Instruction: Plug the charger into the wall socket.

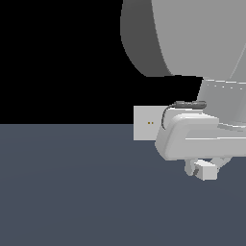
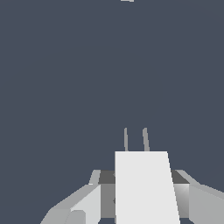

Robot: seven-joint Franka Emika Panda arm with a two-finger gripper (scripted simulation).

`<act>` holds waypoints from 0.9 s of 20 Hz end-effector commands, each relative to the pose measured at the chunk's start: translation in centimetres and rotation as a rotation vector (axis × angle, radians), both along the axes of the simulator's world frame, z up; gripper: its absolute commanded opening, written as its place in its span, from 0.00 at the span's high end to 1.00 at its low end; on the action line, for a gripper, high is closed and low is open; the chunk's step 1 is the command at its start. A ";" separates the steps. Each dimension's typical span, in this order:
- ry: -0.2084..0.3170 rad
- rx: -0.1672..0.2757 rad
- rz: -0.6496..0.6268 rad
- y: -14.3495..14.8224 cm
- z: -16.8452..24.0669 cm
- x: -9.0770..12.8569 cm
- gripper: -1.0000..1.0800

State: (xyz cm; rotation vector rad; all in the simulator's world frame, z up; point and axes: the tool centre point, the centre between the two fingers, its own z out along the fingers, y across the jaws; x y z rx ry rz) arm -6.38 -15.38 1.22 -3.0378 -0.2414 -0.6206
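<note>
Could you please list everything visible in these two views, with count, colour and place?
charger: one, light-grey block with two thin prongs at its front end, held between the fingers, lifted off the floor; in the exterior view it shows below the robot's hand.
wall socket: one, light-grey square plate with two tiny orange dots, upright at the far edge of the floor, towards the exterior view's left of the arm, partly hidden by it.
floor: one, dark blue-grey, flat, filling the lower half of the exterior view.
gripper: one, light grey, shut on the charger.
arm: one, grey, upper part of the exterior view's right.
</note>
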 end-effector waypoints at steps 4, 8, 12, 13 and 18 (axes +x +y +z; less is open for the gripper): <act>-0.001 0.000 -0.001 0.0 0.0 0.0 1.00; -0.001 0.000 -0.010 0.3 0.4 0.2 1.00; -0.002 0.001 -0.028 1.1 1.3 0.6 1.00; -0.003 0.001 -0.034 1.4 1.5 0.7 1.00; -0.005 0.003 -0.070 2.9 3.2 1.5 1.00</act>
